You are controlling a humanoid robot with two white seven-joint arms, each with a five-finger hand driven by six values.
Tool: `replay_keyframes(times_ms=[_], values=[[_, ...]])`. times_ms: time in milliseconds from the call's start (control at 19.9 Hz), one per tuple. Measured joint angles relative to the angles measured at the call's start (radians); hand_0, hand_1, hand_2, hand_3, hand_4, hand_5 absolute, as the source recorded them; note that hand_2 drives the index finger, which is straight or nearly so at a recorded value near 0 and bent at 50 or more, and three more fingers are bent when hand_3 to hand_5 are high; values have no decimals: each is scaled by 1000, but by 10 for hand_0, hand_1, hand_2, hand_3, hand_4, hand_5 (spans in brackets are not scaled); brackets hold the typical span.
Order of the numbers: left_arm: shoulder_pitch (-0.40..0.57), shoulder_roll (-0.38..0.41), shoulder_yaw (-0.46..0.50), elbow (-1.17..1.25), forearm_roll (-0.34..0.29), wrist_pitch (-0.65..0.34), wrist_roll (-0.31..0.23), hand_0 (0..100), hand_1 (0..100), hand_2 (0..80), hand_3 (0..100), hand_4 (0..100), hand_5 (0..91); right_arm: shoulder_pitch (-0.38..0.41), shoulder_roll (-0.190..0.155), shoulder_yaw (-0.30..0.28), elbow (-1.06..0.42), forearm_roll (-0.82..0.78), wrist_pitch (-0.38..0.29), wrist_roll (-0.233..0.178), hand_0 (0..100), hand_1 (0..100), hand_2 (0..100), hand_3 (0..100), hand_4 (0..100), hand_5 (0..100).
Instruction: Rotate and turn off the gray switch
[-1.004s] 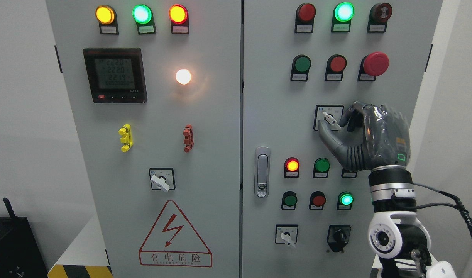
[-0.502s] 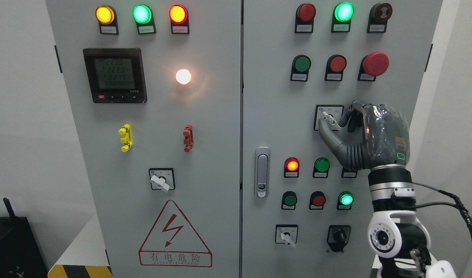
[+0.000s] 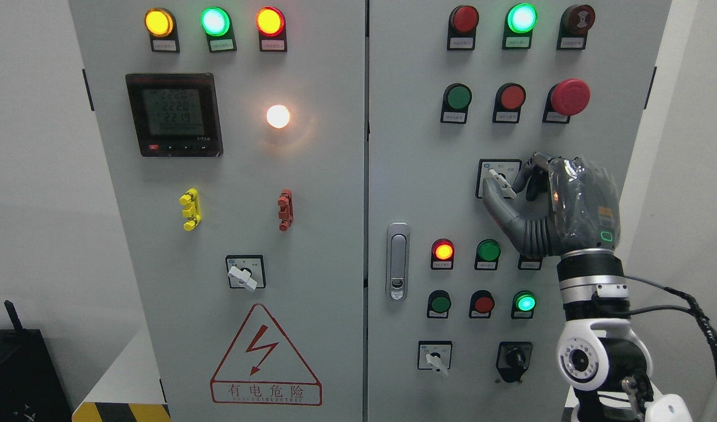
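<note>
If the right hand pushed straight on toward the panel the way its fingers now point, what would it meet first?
Most likely the gray switch: the right hand has its thumb and fingertips at the lever already, with the cabinet door just behind. Depth is hard to judge.

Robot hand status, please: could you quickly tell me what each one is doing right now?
Right robot hand: closed on the gray switch, thumb below and fingers above its lever.
Left robot hand: not in view.

Cabinet (image 3: 311, 193) matt painted metal; door latch (image 3: 398, 261) shiny metal; right hand (image 3: 560, 205) glossy dark plastic.
</note>
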Motion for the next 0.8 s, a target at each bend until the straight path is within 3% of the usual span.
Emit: replay_keyframes(times_ms=[351,803], values=[[0,0,0,0,0,0,0,120,389,0,0,0,0,-1,0,2,0,0,0,3,456,370,697,875,810,933],[0,0,0,0,0,0,0,120,389,0,0,0,0,0,0,4,1,0,-1,5,508,364,706,882,812,932]])
